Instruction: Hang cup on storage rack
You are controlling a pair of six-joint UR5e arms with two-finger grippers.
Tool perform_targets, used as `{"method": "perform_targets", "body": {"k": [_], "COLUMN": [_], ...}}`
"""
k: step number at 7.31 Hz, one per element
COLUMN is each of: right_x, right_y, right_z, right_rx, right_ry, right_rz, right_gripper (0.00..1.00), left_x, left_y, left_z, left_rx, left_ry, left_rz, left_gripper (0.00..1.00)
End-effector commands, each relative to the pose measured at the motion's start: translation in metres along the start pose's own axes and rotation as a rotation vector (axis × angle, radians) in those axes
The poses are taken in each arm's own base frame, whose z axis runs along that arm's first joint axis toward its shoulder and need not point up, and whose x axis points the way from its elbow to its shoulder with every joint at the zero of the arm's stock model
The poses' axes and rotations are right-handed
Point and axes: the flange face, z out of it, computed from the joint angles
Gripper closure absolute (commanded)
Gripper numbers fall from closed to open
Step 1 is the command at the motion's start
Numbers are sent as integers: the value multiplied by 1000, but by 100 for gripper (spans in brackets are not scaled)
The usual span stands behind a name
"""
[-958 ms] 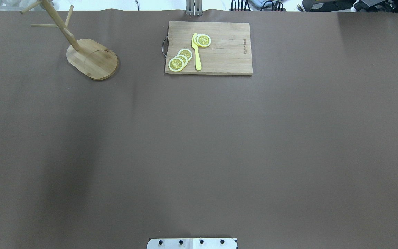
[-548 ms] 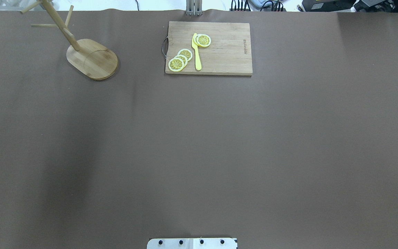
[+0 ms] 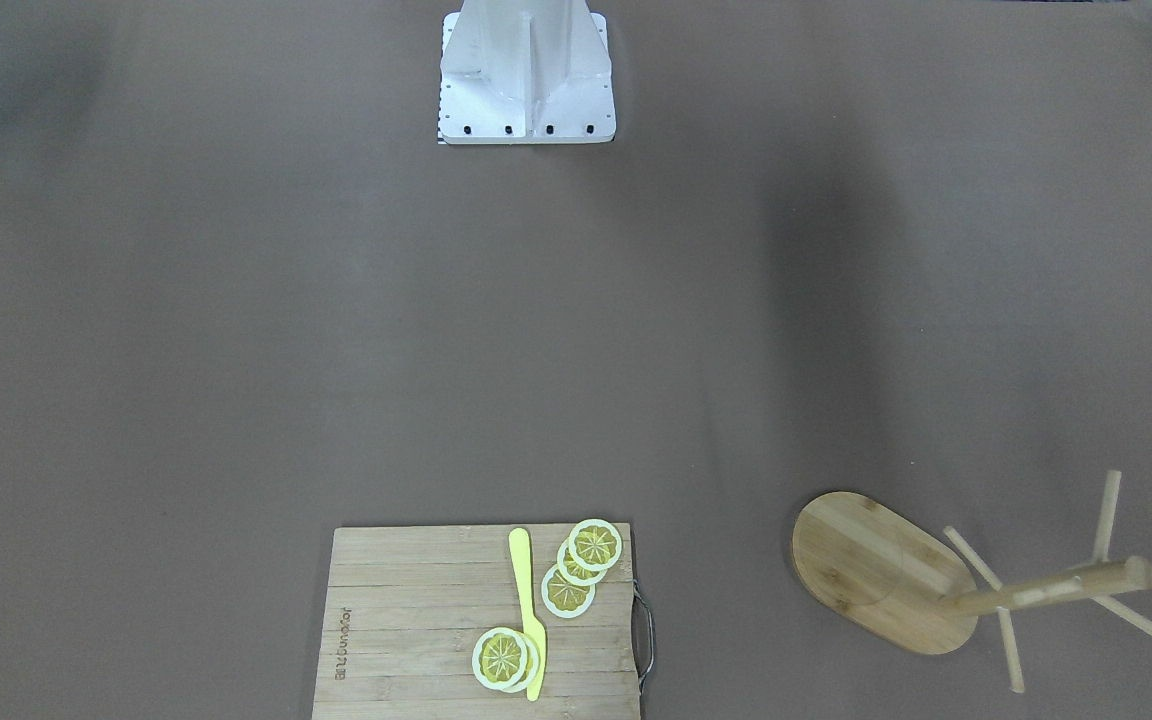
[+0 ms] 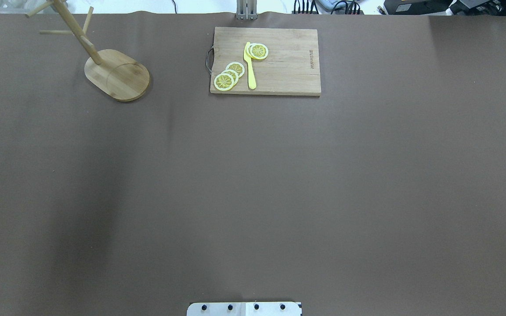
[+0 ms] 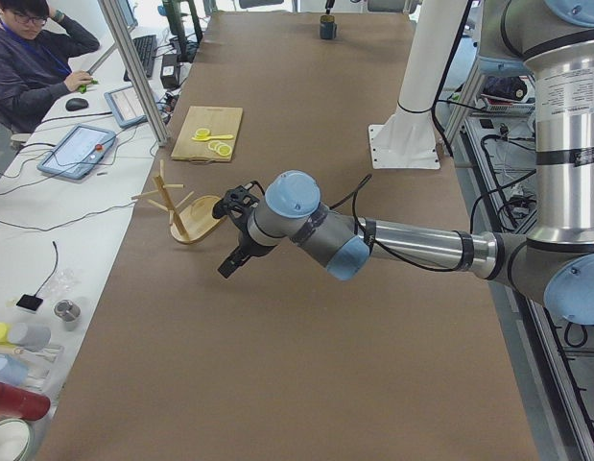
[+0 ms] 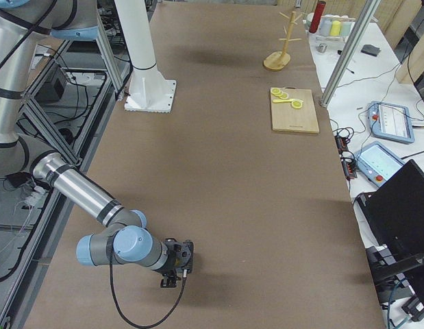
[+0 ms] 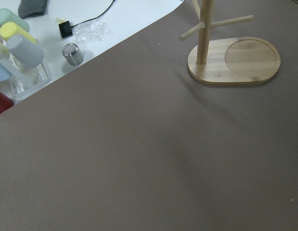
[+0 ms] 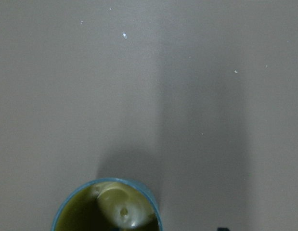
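The cup (image 8: 108, 208), blue-rimmed with an olive inside, fills the bottom edge of the right wrist view, seen from straight above. In the exterior left view the cup (image 5: 327, 27) is a small dark shape at the table's far end. My right gripper (image 6: 176, 264) hovers low over that end; it is partly open. The storage rack (image 4: 117, 75) stands upright, its pegs bare, at the far left; it also shows as the storage rack (image 7: 231, 59) in the left wrist view. My left gripper (image 5: 229, 266) hangs just in front of the rack (image 5: 184, 207); it is open.
A wooden cutting board (image 4: 288, 66) with lemon slices (image 4: 229, 74) and a yellow knife (image 4: 250, 66) lies at the far middle. Cups and a small tin (image 7: 71, 53) sit on the white side table beyond the rack. A person (image 5: 33, 58) sits at a desk alongside.
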Motion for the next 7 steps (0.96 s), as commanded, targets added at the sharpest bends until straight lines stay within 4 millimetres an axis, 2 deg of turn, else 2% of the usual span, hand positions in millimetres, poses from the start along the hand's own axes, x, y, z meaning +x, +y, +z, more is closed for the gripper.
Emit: {"method": "perform_targets", "body": {"k": [1, 4, 7], "right_x": [-2, -5, 3], "right_y": [-9, -10, -2], "right_z": [0, 4, 12], "right_rx": [7, -7, -30], "right_ry": [-3, -8, -2], "right_rz": [2, -9, 14], "right_gripper": [31, 31, 22], "left_x": [0, -1, -1], "left_y": [0, 2, 1], "left_z": [0, 1, 1], "left_rx": [1, -2, -1], "left_ry": [0, 0, 0], "left_rz": [1, -3, -1], "left_gripper": [1, 1, 1]}}
